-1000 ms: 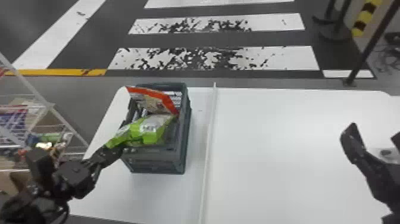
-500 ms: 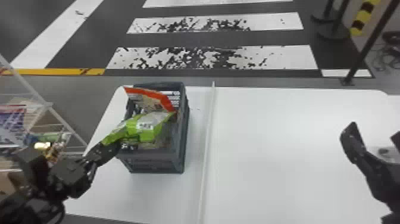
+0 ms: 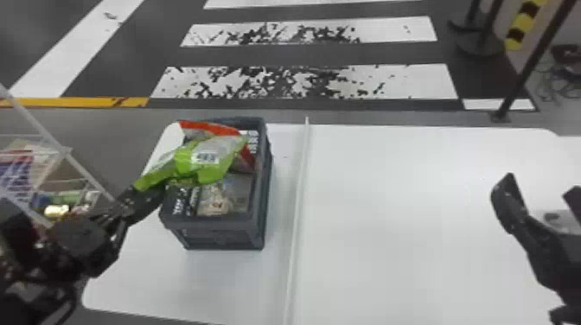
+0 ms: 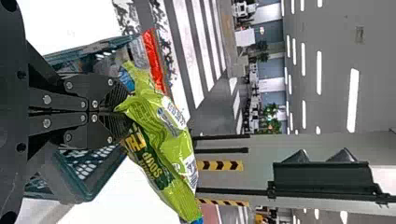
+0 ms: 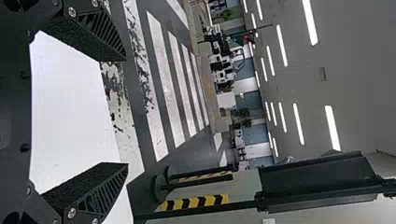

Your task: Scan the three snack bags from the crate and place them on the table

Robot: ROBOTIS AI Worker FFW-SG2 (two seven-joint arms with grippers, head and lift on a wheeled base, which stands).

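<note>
Currently pinching glossy green plastic snack bag (image 4: 161,126) by end in black left fingers (image 4: 116,97), over grey plastic crate (image 3: 216,235) near white surface's (image 3: 432,216) far-left corner; with right fingers (image 5: 98,191) apart. Likely light, floppy, slippery; hold by flat end.

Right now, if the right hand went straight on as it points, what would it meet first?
Nothing visible: the way ahead of the right hand looks free over the table, though its height is unclear.
</note>
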